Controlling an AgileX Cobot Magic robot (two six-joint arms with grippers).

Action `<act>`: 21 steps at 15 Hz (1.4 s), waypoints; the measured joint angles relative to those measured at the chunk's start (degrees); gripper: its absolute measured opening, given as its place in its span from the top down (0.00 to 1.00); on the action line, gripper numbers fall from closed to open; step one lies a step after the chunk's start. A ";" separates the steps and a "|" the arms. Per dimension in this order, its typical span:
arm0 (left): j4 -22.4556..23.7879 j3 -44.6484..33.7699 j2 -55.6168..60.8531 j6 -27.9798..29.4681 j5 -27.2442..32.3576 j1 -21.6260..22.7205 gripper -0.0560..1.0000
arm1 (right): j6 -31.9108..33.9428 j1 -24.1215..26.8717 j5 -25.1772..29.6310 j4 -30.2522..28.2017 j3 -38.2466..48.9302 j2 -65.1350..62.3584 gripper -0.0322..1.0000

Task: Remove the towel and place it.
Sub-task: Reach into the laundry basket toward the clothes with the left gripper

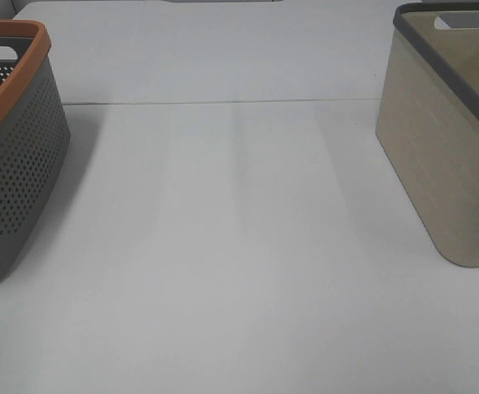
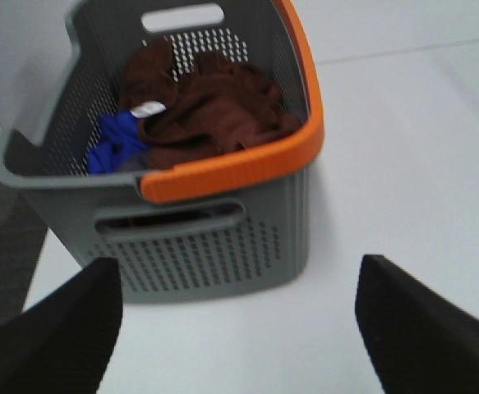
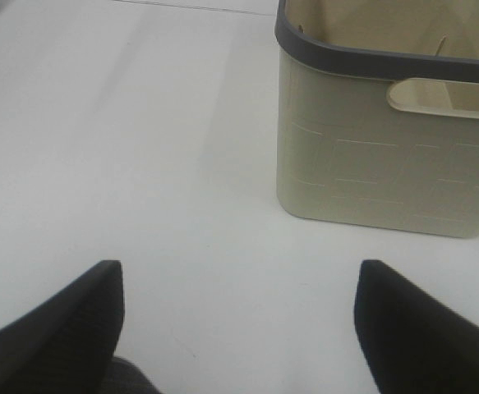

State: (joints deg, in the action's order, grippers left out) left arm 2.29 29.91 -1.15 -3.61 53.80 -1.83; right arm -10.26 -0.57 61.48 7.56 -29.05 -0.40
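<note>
Lying crumpled inside the grey basket (image 2: 223,246), the towel (image 2: 214,111) is a dark reddish-brown heap that fills the far half of the basket's floor and rises a little against its perforated back wall. A small white tag (image 2: 147,108) shows on the towel's edge, on the side where a blue cloth (image 2: 116,144) lies bunched just beside it, the two touching. Nothing grips the towel. The basket's orange rim (image 2: 247,168) curves along the near side and up one long side, and a handle slot (image 2: 181,18) is cut into the far wall. The left gripper (image 2: 239,263) hangs outside the basket, in front of its near wall and above the table (image 1: 239,246). Its two dark fingers (image 2: 66,328) are spread wide, holding nothing and touching nothing. The left wrist view is somewhat blurred. In the high view the grey basket stands at the left edge of the white table, partly cut off by the frame. The beige basket (image 1: 444,164) with its dark grey rim (image 1: 461,74) stands well apart at the right edge, with bare tabletop between them. The right gripper (image 3: 239,267) hovers over the table near the beige basket, facing a side wall with a handle cut-out. Its fingers (image 3: 58,320) also stand wide apart, with nothing between them.
</note>
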 joint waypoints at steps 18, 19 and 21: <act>20.74 44.75 -85.20 26.07 -3.84 0.00 0.30 | 0.00 0.00 0.00 0.00 0.00 0.00 0.25; 20.74 50.08 -89.61 24.58 -0.57 0.00 0.30 | 0.00 0.00 0.00 0.00 0.00 0.00 0.25; 20.23 60.33 -98.32 21.26 6.93 0.69 0.30 | 0.00 0.00 0.00 0.00 0.00 0.00 0.25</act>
State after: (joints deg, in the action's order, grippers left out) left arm 22.52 90.24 -99.47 17.65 60.73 -1.15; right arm -10.26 -0.57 61.48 7.56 -29.05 -0.40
